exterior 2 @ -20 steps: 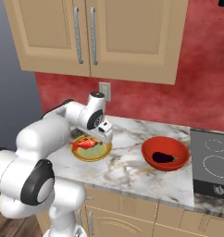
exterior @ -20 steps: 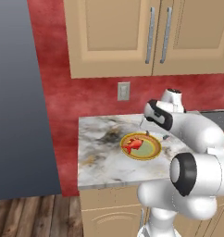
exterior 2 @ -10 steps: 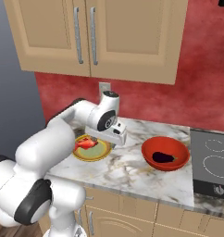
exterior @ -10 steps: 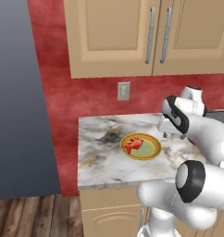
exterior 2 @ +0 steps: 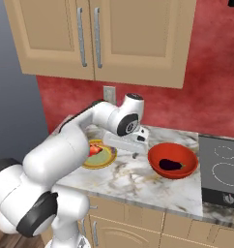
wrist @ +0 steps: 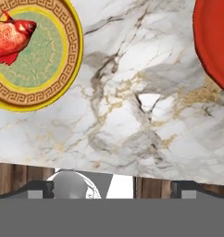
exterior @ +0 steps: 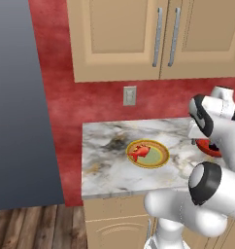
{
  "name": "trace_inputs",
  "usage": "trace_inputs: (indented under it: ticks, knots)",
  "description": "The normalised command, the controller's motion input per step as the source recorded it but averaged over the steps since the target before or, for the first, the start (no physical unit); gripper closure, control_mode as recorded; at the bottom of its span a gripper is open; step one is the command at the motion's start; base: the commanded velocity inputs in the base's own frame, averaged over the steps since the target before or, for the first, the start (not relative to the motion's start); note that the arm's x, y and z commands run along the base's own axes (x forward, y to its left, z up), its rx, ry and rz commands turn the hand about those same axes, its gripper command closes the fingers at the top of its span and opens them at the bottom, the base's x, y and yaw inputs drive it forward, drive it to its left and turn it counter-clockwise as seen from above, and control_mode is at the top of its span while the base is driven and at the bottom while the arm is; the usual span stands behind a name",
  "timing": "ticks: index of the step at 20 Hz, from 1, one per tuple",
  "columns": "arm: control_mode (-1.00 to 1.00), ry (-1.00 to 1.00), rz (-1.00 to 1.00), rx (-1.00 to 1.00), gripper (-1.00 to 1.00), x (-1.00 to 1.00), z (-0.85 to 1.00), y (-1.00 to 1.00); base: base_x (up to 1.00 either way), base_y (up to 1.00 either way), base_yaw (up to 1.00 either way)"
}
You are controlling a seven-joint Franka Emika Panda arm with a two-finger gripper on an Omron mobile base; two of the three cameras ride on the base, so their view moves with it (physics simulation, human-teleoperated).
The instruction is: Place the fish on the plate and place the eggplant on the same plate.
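Since a second ago I see the arm swung off the plate (exterior 2: pixel 100 160) toward the bowl (exterior 2: pixel 173 160); gripper (exterior 2: pixel 134 147) now sits mid-frame in the right base view, over bare counter (exterior 2: pixel 138 179) between the two. Base hasn't moved.

Jaws spread wide, nothing between them, touching nothing. In the hand view the finger tips (wrist: pixel 36 189) sit at the bottom corners with wooden floor behind them.

Arm pose: reaches forward from lower left of the right base view, wrist bent so the hand points down at the counter. In the left base view the wrist is at the right edge, partly covering the bowl (exterior: pixel 207 147).

Fish (exterior: pixel 139 152) lies on the plate (exterior: pixel 158 160), centre of the left base view; upper left in the hand view (wrist: pixel 9 39). Eggplant (exterior 2: pixel 170 165) lies in the bowl, right of centre in the right base view, not yet on the plate.
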Motion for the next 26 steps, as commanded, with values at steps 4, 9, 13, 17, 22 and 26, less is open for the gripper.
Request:
trace_inputs:
  ticks: [4,9,13,17,22,26]
  knots:
    - [-1.00,0.14,-0.06,0.08,-1.00,-0.17,0.24,-0.58,0.00,0.00,0.00]
    - [-1.00,0.10,-0.19,0.09,-1.00,-0.10,0.12,-0.60,0.00,0.00,0.00]
    - [-1.00,-0.04,-0.14,0.02,-1.00,-0.19,0.00,-0.65,0.00,0.00,0.00]
    - [-1.00,-0.01,-0.15,0.00,-1.00,-0.12,-0.06,-0.53,0.00,0.00,0.00]
    - [-1.00,-0.02,-0.24,-0.01,-1.00,-0.02,-0.26,-0.25,0.00,0.00,0.00]
    - [-1.00,-0.02,-0.33,0.00,-1.00,0.01,-0.29,-0.22,0.00,0.00,0.00]
